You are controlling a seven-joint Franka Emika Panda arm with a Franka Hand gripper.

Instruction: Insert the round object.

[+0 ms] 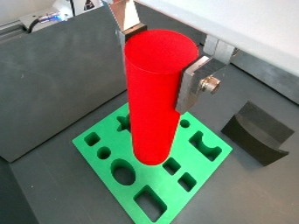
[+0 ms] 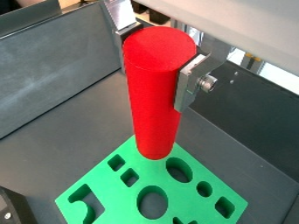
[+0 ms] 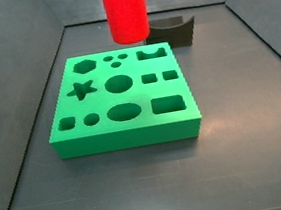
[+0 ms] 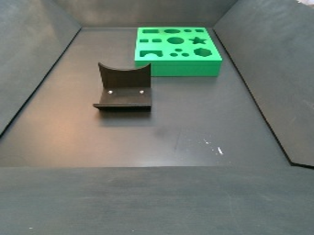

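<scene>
The round object (image 1: 158, 96), a tall bright red cylinder, hangs upright between the silver fingers (image 1: 194, 80) of my gripper (image 1: 162, 57), which is shut on its upper part. It also shows in the other wrist view (image 2: 156, 92), with the gripper (image 2: 158, 57) shut on it the same way. In a side view the cylinder (image 3: 124, 8) hangs above the far part of the green block (image 3: 122, 95), clear of its top; the gripper is out of that view. The green block (image 1: 146, 171) (image 2: 152, 192) (image 4: 178, 50) has several shaped cutouts, among them a round hole (image 3: 120, 83).
A dark grey block with a curved notch (image 3: 171, 29) (image 4: 123, 87) (image 1: 254, 131) stands on the dark floor beside the green block. Grey walls (image 3: 17, 77) enclose the floor on the sides and back.
</scene>
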